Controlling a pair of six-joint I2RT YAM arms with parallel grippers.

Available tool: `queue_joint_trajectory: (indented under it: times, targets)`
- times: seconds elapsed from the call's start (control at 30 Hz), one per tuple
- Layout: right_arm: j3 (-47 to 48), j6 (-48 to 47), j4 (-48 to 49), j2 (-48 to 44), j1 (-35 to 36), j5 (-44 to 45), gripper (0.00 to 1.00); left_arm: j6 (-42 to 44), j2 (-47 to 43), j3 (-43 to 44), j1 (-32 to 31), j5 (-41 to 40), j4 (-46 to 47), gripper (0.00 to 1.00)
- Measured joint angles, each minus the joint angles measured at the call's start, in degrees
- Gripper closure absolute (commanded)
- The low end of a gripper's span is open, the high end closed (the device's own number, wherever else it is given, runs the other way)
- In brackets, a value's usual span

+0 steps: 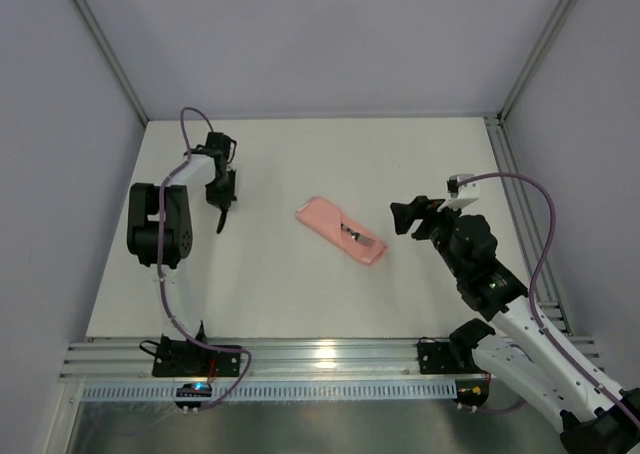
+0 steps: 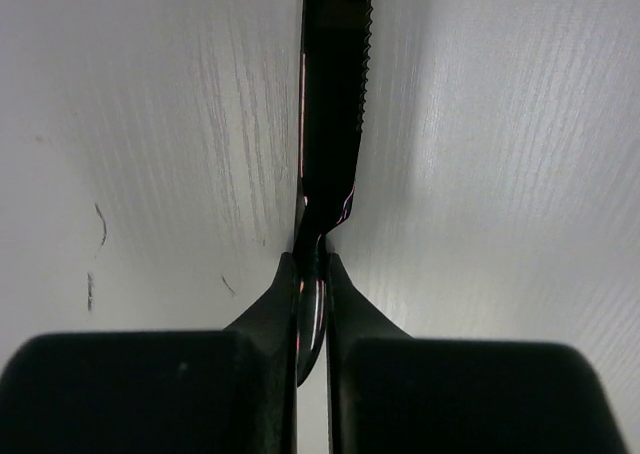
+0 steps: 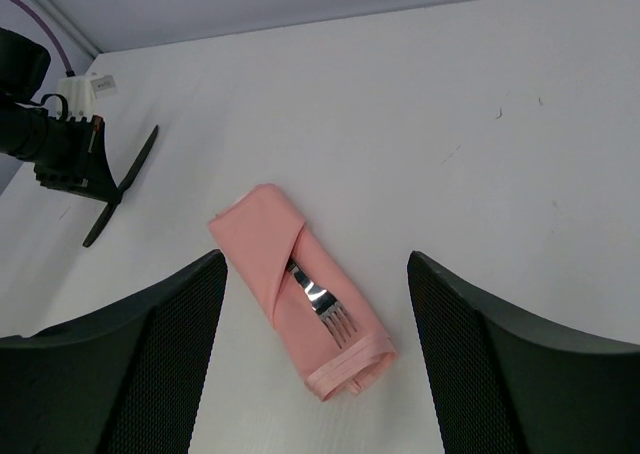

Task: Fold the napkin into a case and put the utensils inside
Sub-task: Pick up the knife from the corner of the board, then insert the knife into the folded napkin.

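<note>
L jaws clamped on knife (image 2: 332,104), R jaws spread wide, gripping nothing.

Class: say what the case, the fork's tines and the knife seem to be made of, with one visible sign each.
The case: soft matte pale-pink cloth; it lies in folds with a hemmed edge. The tines: probably polished metal, silvery with bright glints. The knife: black, glossy, serrated; coated metal or plastic, cannot tell.

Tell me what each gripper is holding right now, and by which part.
The left gripper pinches the knife about mid-length, serrated blade pointing ahead; right gripper is open, empty.
</note>
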Motion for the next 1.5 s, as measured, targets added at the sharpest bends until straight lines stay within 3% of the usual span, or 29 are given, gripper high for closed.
queue_joint_trajectory:
  times: [0.27, 0.77, 0.97, 1.17, 1.33, 1.5]
  targets:
    - [0.0, 0.0, -1.4, -2.1, 0.0, 0.2, 0.23, 8.2, -4.5, -6.3, -1.4, 1.3, 3.9, 1.0]
    - [0.0, 0.0, -3.3, -2.1, 0.0, -0.2, 0.23, 19.1, -22.6, -19.0, -5.0, 16.5, 6.5, 1.0]
    - [0.0, 0.1, -3.3, -2.1, 0.0, 0.0, 0.24, 23.7, -25.5, -19.1, -16.6, 17.1, 6.2, 1.0]
    - [2.6, 0.3, -8.7, -2.0, 0.0, 5.7, 0.31, 32.8, -24.1, -8.1, -32.8, 17.8, 4.9, 1.0]
    - [11.2, 0.7, -17.9, -0.2, -0.4, 13.9, 0.31, 44.3, -14.4, 3.0, -42.7, 20.1, 2.0, 1.0]
    - [14.0, 1.5, -23.3, -1.2, -1.2, 18.9, 0.31, 54.3, -3.1, 10.3, -47.5, 21.1, -1.4, 1.0]
